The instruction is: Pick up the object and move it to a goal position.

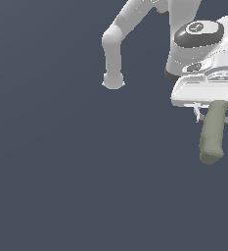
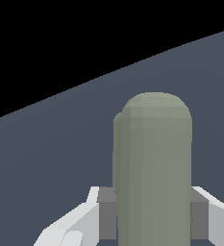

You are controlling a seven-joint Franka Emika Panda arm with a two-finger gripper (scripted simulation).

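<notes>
The object is a matte olive-green rod [image 1: 212, 133] with rounded ends, seen at the exterior view's right. It juts out below the white gripper [image 1: 214, 113], which is shut on its upper end, a finger on each side. In the wrist view the rod [image 2: 153, 168] stands between the two grey pads [image 2: 106, 214], its rounded free end pointing away from the camera. The rod's held end shows in front of the hand's lower edge.
The white robot arm [image 1: 114, 49] bends down from the top of the exterior view, one rounded joint showing. A plain dark blue-grey floor [image 1: 61, 171] fills the rest. In the wrist view its edge meets black background.
</notes>
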